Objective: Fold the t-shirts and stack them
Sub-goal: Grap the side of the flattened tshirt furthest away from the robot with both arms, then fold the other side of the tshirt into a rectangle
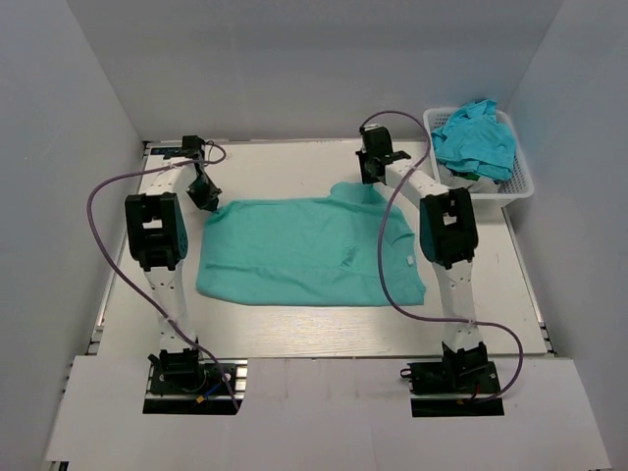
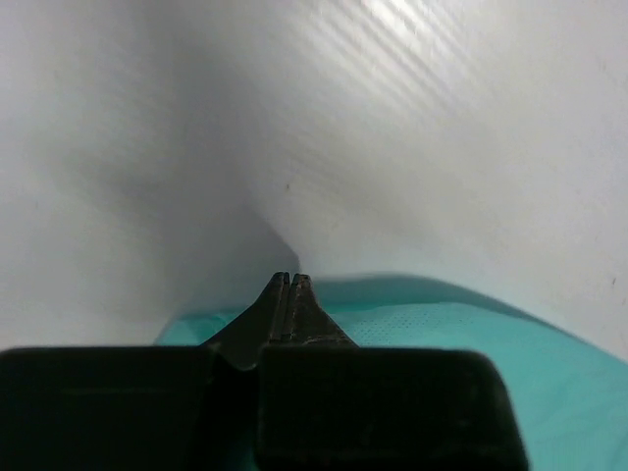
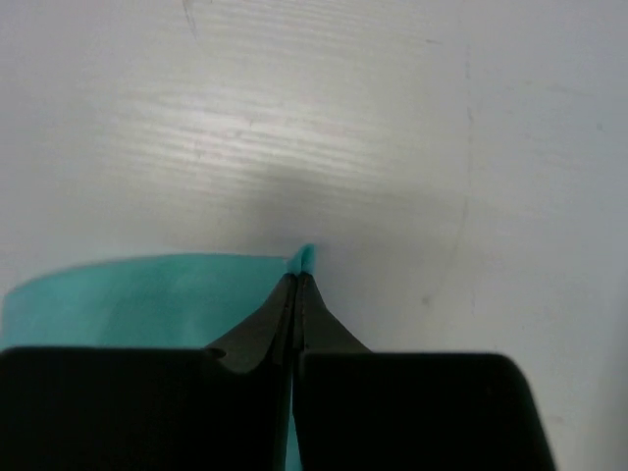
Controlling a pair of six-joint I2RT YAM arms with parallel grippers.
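Note:
A teal-green t-shirt (image 1: 304, 250) lies spread flat in the middle of the table, with a small white label (image 1: 407, 260) near its right edge. My left gripper (image 1: 207, 199) is at the shirt's far left corner. In the left wrist view it (image 2: 287, 280) is shut, and the fabric edge (image 2: 442, 319) rises to its tips. My right gripper (image 1: 370, 179) is at the shirt's far right corner. In the right wrist view it (image 3: 297, 276) is shut on the fabric, and a teal tip (image 3: 305, 255) pokes out past the fingers.
A white lattice basket (image 1: 518, 182) stands at the far right corner and holds crumpled turquoise t-shirts (image 1: 476, 137). Purple cables loop from both arms, the right one over the spread shirt. White walls enclose the table on three sides.

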